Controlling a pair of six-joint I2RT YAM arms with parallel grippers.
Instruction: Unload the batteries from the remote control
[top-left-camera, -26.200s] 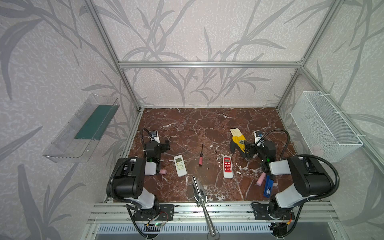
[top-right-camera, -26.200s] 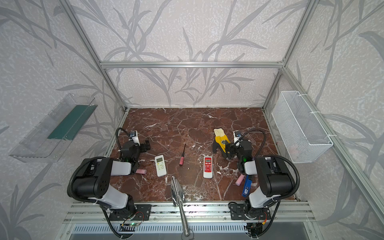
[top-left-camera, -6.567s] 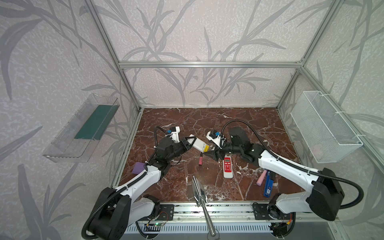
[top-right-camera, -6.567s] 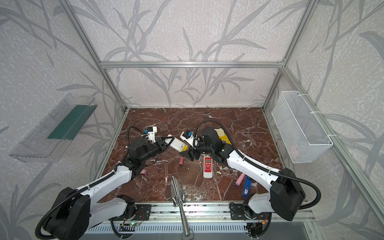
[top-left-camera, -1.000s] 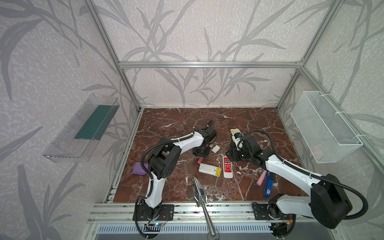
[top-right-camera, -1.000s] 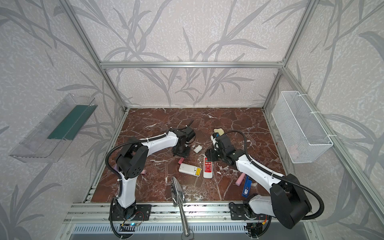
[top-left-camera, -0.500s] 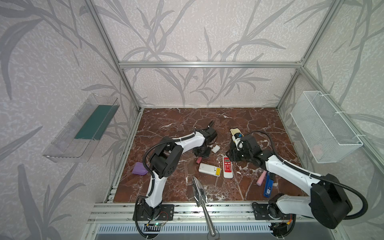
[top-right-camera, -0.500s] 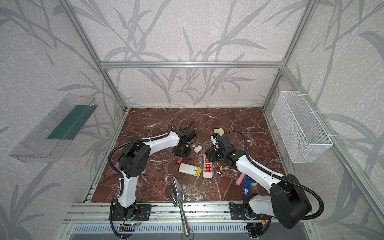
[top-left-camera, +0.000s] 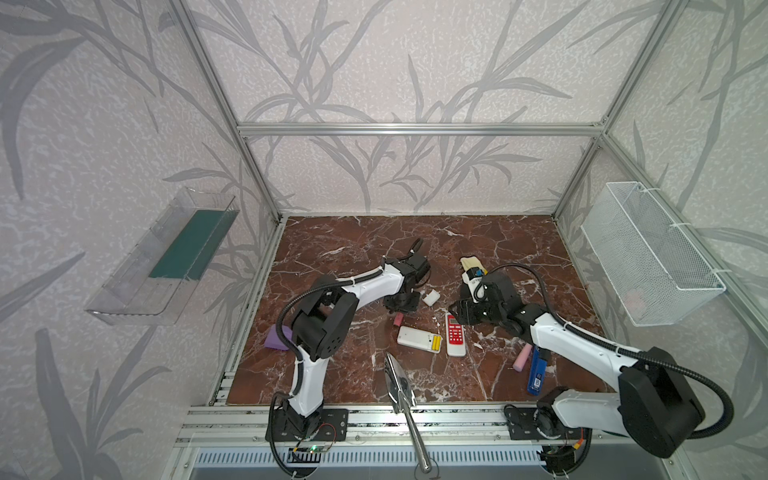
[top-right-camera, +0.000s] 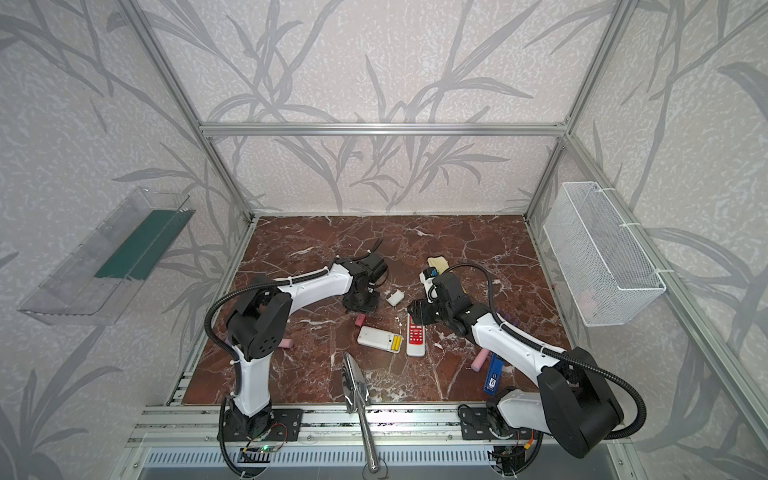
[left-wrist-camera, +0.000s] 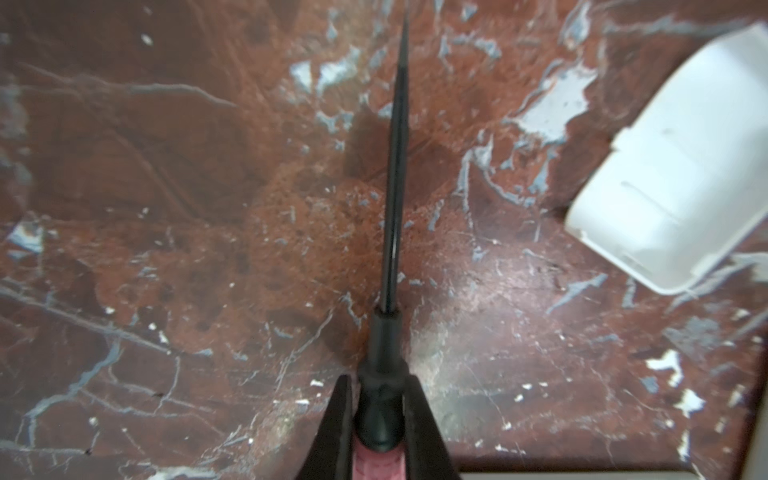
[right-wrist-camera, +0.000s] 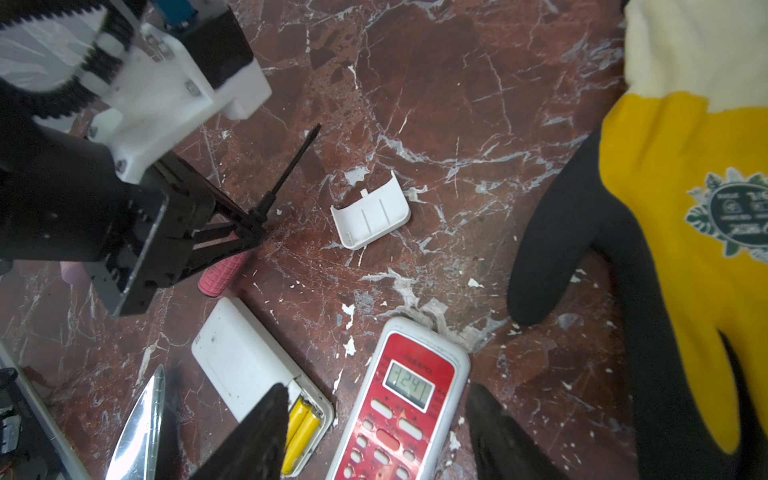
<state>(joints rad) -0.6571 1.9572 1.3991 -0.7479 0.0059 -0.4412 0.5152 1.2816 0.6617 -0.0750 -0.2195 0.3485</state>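
1. Yellow, slim and cylindrical, two batteries (right-wrist-camera: 301, 428) lie side by side, touching each other, in the open compartment at one end of a white plastic remote (right-wrist-camera: 245, 365). In both top views the batteries (top-left-camera: 435, 343) (top-right-camera: 395, 343) show only as a small yellow patch at that end.
2. That white plastic remote (top-left-camera: 415, 337) lies flat, back side up, on the red-brown marble table (top-left-camera: 353, 249). It is just beside a red-and-white remote (top-left-camera: 456, 338) (right-wrist-camera: 399, 399), which lies face up with its display lit.
3. Near both remotes but apart from them, a small white plastic battery cover (right-wrist-camera: 370, 216) (left-wrist-camera: 681, 166) lies loose on the table (ribbed side up).
4. The left gripper (left-wrist-camera: 380, 386) (top-left-camera: 402, 305) is clamped on a pink-handled screwdriver (left-wrist-camera: 392, 208) (right-wrist-camera: 220, 274), its fingers pressed against the black collar where the shaft meets the grip. The pink end sits close to the closed end of the white plastic remote; whether they touch cannot be told.
5. The right gripper (right-wrist-camera: 376, 388) (top-left-camera: 461, 309) has its jaws apart and holds nothing. It hovers over the display end of the red-and-white remote, near but not touching the batteries' compartment.
6. Behind the right arm lies a yellow-and-black work glove (right-wrist-camera: 665, 208) (top-left-camera: 469, 264).
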